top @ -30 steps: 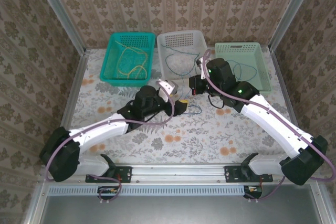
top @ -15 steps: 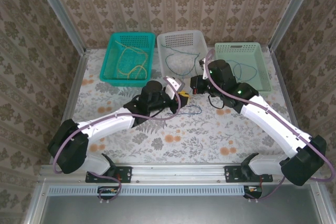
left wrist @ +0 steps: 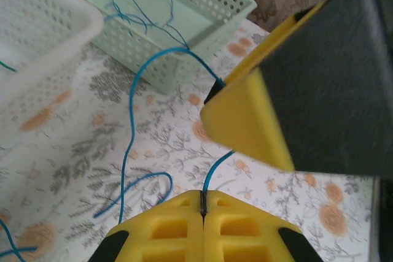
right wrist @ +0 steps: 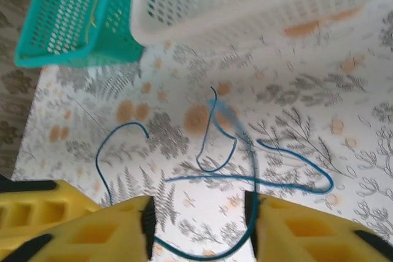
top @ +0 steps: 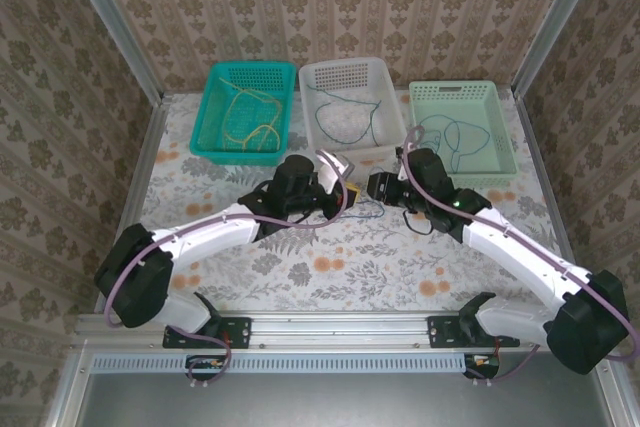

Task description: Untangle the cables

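Observation:
A thin blue cable [top: 372, 209] lies in loose loops on the flowered table between my two grippers. My left gripper [left wrist: 202, 204] is shut on one strand of this blue cable [left wrist: 129, 151], which runs up to my right gripper. My right gripper [right wrist: 199, 213] stands open well above the table. The blue cable [right wrist: 215, 151] curves between its fingers and rests against the right pad. In the top view the left gripper [top: 352, 197] and right gripper [top: 375, 187] nearly touch at the table's centre.
Three baskets line the back. The teal basket [top: 205, 137] holds a yellow cable [top: 250, 122], the white basket [top: 345, 67] a green cable [top: 345, 122], and the light green basket [top: 455, 92] a dark blue cable [top: 455, 137]. Open table lies in front of the arms.
My left gripper slid right and shut on the blue cable. My right gripper came forward and down from the white basket towards the left gripper and opened.

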### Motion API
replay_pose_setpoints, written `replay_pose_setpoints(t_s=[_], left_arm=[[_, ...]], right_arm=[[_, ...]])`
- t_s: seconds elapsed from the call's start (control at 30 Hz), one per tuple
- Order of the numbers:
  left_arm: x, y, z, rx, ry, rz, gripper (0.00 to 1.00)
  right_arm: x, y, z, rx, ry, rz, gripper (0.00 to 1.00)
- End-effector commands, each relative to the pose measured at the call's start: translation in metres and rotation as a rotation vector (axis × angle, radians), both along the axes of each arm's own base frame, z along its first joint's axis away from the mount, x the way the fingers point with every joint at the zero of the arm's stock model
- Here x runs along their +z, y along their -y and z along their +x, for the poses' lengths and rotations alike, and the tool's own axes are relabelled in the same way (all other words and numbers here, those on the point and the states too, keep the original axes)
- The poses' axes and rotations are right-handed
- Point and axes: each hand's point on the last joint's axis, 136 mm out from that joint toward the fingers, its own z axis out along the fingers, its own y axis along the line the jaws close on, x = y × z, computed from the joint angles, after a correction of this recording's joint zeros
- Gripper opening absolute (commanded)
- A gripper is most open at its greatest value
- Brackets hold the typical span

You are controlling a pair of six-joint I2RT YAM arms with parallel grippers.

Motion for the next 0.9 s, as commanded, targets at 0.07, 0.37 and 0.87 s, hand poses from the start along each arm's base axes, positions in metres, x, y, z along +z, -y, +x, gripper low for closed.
replay_pose_setpoints(t_s=[0.07, 0.37, 0.87], left_arm=[[-0.008, -0.001, -0.019, -0.056, -0.109, 0.002, 0.00], [-0.010, -0.012, -0.035, -0.074, -0.156, -0.017, 0.00], [0.013, -0.023, -0.041, -0.097, 0.007, -0.065, 0.02]], right_arm=[[-0.007, 0.006, -0.008, -0.051, -0.054, 0.195, 0.78], [-0.018, 0.041, -0.007, -0.188, -0.103, 0.473, 0.87], [-0.036, -0.005, 0.010, -0.196, -0.455, 0.939, 0.81]])
